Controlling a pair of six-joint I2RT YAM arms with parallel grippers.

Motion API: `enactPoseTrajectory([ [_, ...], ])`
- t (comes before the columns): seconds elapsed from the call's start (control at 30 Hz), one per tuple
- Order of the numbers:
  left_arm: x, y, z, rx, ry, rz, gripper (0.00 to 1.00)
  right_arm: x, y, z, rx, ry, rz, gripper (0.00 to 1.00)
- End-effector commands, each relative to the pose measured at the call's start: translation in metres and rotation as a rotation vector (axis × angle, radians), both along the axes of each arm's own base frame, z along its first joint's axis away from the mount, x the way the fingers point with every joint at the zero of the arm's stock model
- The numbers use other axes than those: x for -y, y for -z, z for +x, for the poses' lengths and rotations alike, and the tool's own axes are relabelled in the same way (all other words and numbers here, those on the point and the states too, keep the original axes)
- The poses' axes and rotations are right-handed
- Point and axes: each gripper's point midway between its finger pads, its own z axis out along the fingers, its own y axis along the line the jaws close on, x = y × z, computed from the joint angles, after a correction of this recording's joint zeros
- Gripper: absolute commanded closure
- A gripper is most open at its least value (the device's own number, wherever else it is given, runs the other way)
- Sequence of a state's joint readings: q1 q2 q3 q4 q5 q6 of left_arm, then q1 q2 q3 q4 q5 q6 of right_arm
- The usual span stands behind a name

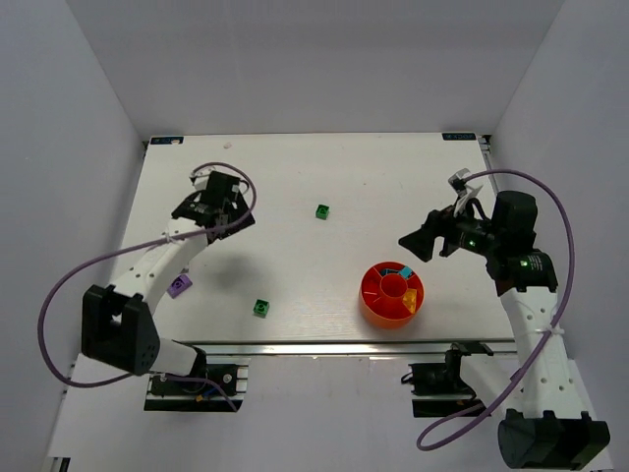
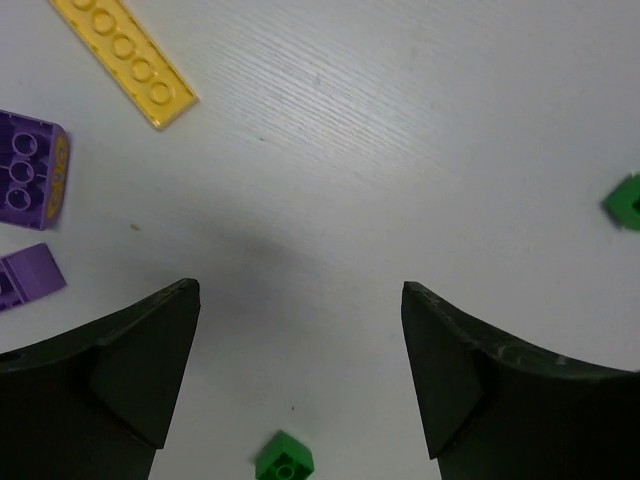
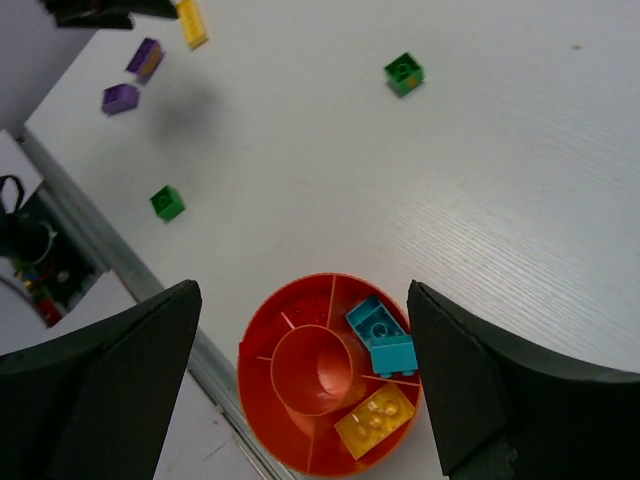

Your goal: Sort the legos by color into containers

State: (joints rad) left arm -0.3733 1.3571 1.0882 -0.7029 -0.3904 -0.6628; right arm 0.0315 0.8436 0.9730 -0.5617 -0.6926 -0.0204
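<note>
The round orange-red tray (image 1: 369, 292) stands near the front edge, right of centre. In the right wrist view the tray (image 3: 275, 425) holds two cyan bricks (image 3: 382, 336) in one wedge and a yellow brick (image 3: 375, 420) in the wedge beside it. My right gripper (image 3: 300, 290) is open and empty above the tray; from above the right gripper (image 1: 411, 241) hovers just behind it. My left gripper (image 2: 300, 300) is open and empty, high over the table's left part (image 1: 218, 208). Loose on the table lie a yellow plate (image 2: 125, 55), two purple pieces (image 2: 30, 170), and two green bricks (image 2: 284, 460) (image 2: 625, 200).
From above, one green brick (image 1: 322, 211) lies mid-table, another (image 1: 261, 308) near the front edge, and a purple piece (image 1: 179, 285) beside the left arm. White walls enclose the table. A metal rail (image 3: 90, 245) runs along the front edge.
</note>
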Motion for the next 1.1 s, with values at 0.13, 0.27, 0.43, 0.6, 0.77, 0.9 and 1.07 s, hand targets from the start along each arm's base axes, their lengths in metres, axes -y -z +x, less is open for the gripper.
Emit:
enactPoseTrajectory([
  [0.13, -0.051, -0.018, 0.043, -0.037, -0.257, -0.141, 0.09, -0.015, -0.009, -0.010, 0.111, -0.205, 0.104, 0.11],
  [0.27, -0.090, 0.001, 0.058, -0.157, -0.421, -0.089, 0.13, -0.009, -0.007, -0.012, 0.168, -0.200, 0.120, 0.12],
  [0.43, -0.104, 0.013, 0.076, -0.183, -0.481, -0.148, 0.17, -0.002, -0.006, -0.014, 0.194, -0.184, 0.127, 0.12],
  [0.6, -0.117, 0.047, 0.081, -0.267, -0.535, -0.154, 0.22, 0.006, -0.004, -0.012, 0.181, -0.190, 0.162, 0.20],
  [0.77, -0.126, 0.063, 0.086, -0.294, -0.544, -0.121, 0.24, 0.010, -0.002, -0.015, 0.151, -0.222, 0.213, 0.26],
  [0.9, -0.129, 0.078, 0.079, -0.336, -0.556, -0.095, 0.24, 0.015, 0.000, -0.014, 0.141, -0.216, 0.237, 0.26],
  [1.07, -0.137, 0.092, 0.071, -0.357, -0.577, -0.085, 0.24, 0.020, 0.001, -0.015, 0.116, -0.216, 0.273, 0.26],
])
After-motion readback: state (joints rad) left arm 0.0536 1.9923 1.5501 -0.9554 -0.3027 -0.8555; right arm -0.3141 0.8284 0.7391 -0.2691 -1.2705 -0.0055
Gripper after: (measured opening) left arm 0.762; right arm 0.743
